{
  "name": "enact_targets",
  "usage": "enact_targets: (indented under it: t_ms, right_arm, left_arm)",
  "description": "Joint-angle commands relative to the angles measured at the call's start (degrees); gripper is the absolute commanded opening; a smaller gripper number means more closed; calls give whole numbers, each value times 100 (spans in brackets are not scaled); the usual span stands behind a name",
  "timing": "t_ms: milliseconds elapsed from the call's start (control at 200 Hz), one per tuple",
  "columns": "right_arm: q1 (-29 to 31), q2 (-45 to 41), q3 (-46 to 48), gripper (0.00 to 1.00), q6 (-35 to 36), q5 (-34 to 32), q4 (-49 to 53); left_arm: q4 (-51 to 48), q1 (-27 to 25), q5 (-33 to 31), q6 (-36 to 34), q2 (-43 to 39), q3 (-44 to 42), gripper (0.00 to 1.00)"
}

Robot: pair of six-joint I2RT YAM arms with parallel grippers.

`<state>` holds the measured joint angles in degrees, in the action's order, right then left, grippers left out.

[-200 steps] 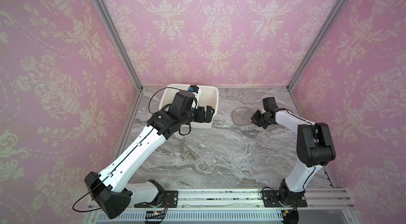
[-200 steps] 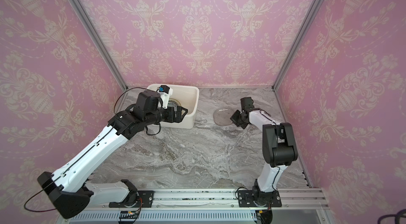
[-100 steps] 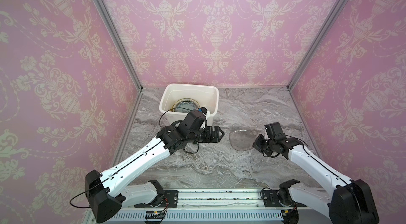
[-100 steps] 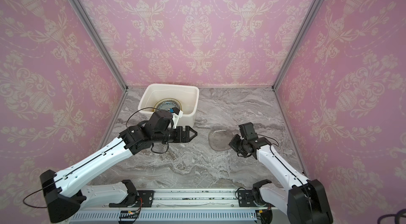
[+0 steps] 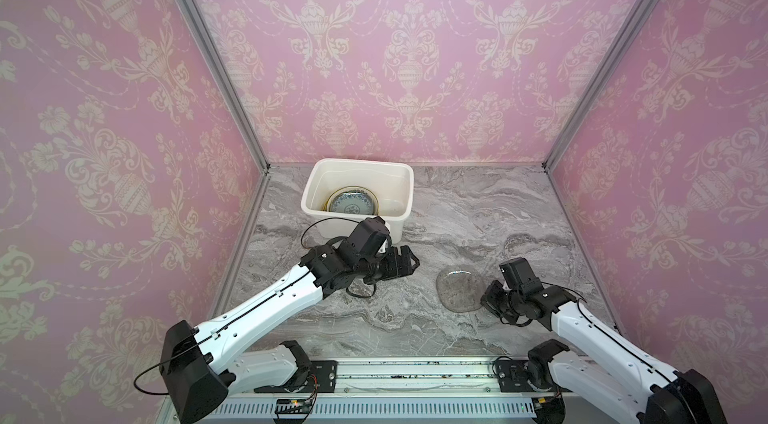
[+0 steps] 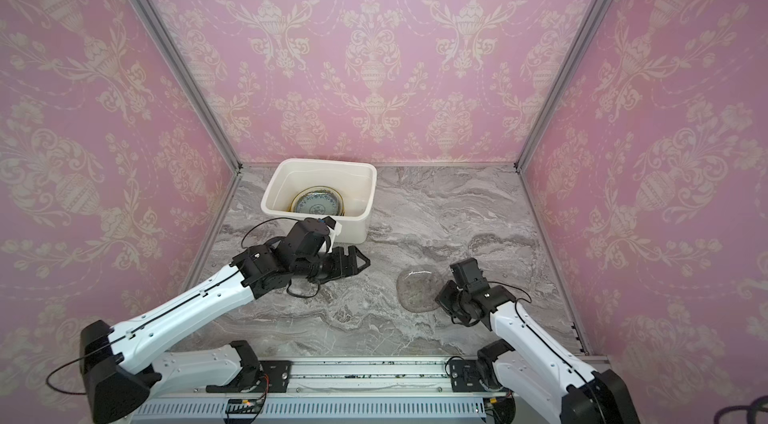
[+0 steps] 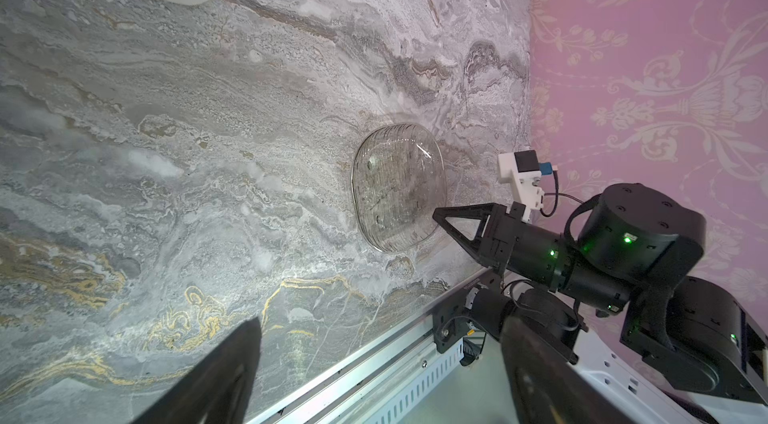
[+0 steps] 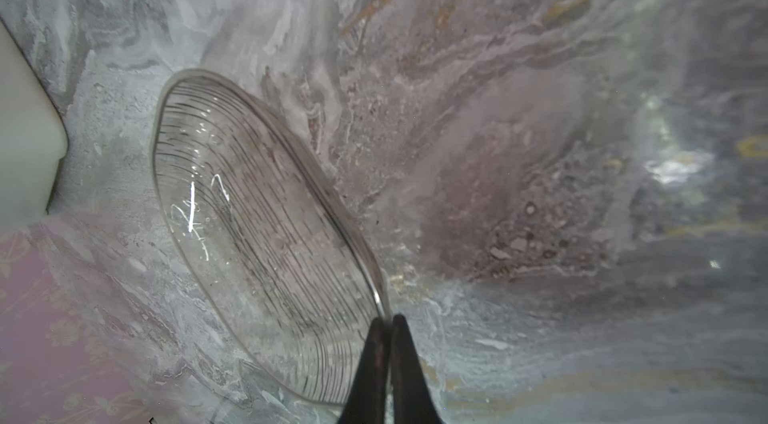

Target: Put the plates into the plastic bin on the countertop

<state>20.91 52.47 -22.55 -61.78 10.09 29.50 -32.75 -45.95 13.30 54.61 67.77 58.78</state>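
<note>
Right tool [image 8: 386,322]: closed on the rim of the clear glass plate [image 8: 257,235], with the thin edge pinched between both fingertips. In both top views this tool [image 5: 484,301] [image 6: 440,299] meets the plate on the side nearest the right arm.

Left tool [image 7: 380,320]: open, jaws spread wide, holding nothing. In both top views it [image 5: 409,264] [image 6: 361,262] slants down in front of the plastic bin and points across toward the plate.

Clear glass plate [image 5: 459,289] [image 6: 417,289]: transparent, so the marble veining reads through it. It is covered in fine, closely spaced ribbed lines. The outline is rounded and slightly squared. It is over the right half of the table [image 5: 478,214], well apart from the bin. In the top views its longer axis runs from the far side toward the near rail. In the left wrist view the plate [image 7: 397,189] appears tilted. Contact with the table cannot be confirmed.

Plastic bin [image 5: 361,160] [image 6: 324,160]: white, deep, rounded corners, at the back left of the table.

Count:
- One bin.
- One clear plate outside the bin.
- A stack inside the bin, with a blue-patterned plate [image 5: 353,203] [image 6: 318,203] on top.
- A yellow rim [image 5: 332,195] shows beneath it. The number of further plates below cannot be told.
</note>
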Motion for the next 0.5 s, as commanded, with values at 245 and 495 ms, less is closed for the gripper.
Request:
enact_targets:
  t_ms: [245, 495]
  right_arm:
    - [258, 477, -91, 22, 94, 337, -272]
    - [256, 424, -1018, 59, 1761, 392, 1387]
  left_arm:
    - [212, -28, 199, 124, 196, -138, 91]
    - [147, -28, 212, 32, 324, -18, 91]
